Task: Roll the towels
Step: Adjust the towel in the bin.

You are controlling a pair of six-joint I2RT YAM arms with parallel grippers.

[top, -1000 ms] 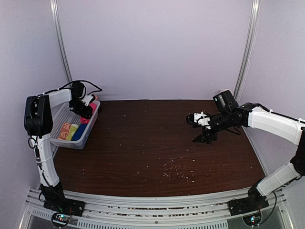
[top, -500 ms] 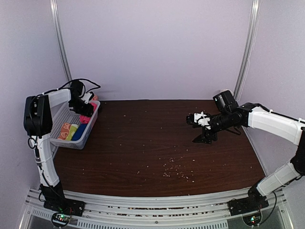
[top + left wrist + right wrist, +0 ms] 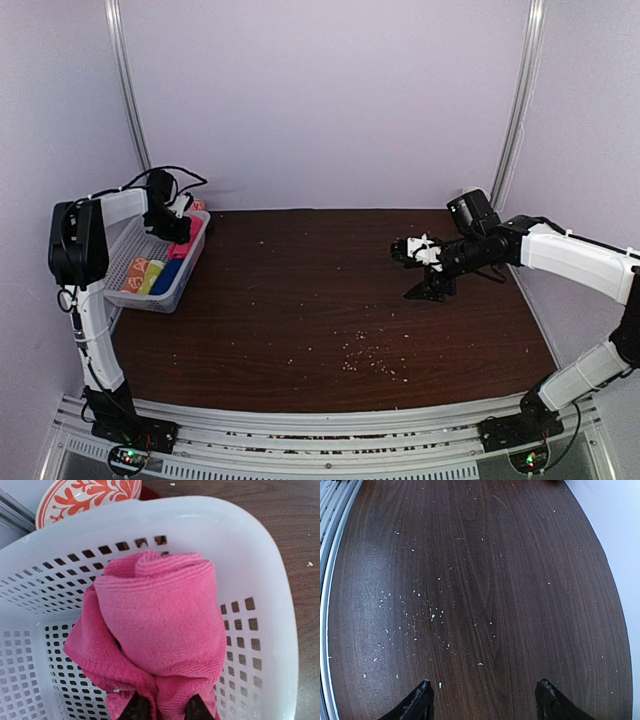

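Left arm's the only thing that shifted: compared with a second ago its wrist has nudged a bit further toward the 12 o'clock end of the basket (image 3: 272,630), and the left gripper (image 3: 166,709) has gone from fairly wide to a narrow pinch, with a fold of the pink towel (image 3: 160,625) caught between the tips. That towel is a loose, half-curled bundle in the far end of the basket, which sits at about 9 o'clock on the table (image 3: 320,300). The orange towel (image 3: 134,270) is lower down in the same basket, toward 6 o'clock, next to some green and blue stuff I can't make out. The right gripper (image 3: 482,700) hasn't budged, hanging over bare wood around 3 o'clock with its jaws spread wide and nothing in them. My guess is this is the pull-it-out step, so no rolling done yet. What worries me: the pinch is only on one edge fold, so the bundle could flop open or slip free on the lift. The cloth might also snag the lattice holes and drag that light basket along. Plus there are white crumbs all over the table for the towel to pick up.
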